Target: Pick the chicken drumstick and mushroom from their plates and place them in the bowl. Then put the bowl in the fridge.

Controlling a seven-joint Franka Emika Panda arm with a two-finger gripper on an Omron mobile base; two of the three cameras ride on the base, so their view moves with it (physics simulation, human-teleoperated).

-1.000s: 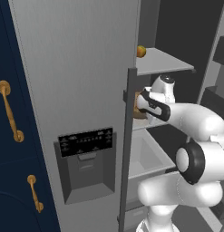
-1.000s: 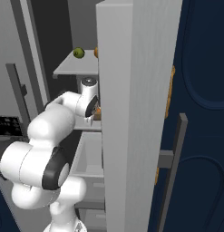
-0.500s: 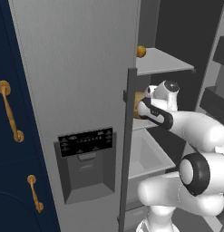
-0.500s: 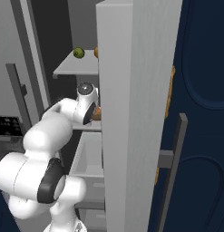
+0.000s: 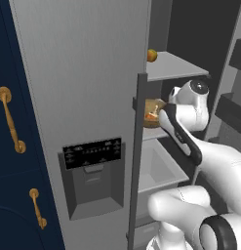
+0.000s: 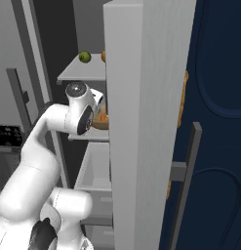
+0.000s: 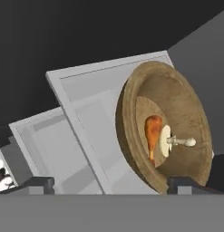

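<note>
The wooden bowl (image 7: 177,99) rests on a light grey shelf inside the fridge (image 5: 83,73), with the golden-brown chicken drumstick (image 7: 153,131) and the pale mushroom (image 7: 170,141) lying in it. In the base views the bowl (image 5: 152,113) (image 6: 100,120) peeks out from behind the door edge. My gripper (image 7: 114,185) is open just short of the bowl, its fingertips (image 7: 38,183) spread wide with nothing between them. The hand (image 5: 185,105) (image 6: 82,108) hovers at shelf height. The plates are out of view.
The fridge door with its black dispenser panel (image 5: 92,154) stands close on the left of the arm. An upper shelf (image 5: 175,66) carries an orange fruit (image 5: 151,55) and a green one (image 6: 84,57). A drawer (image 5: 158,166) sits below the bowl's shelf. Navy cabinets (image 5: 14,146) flank the fridge.
The jaws have spread wide and let go of the bowl, which stays on the shelf. The hand has drawn back slightly from it.
</note>
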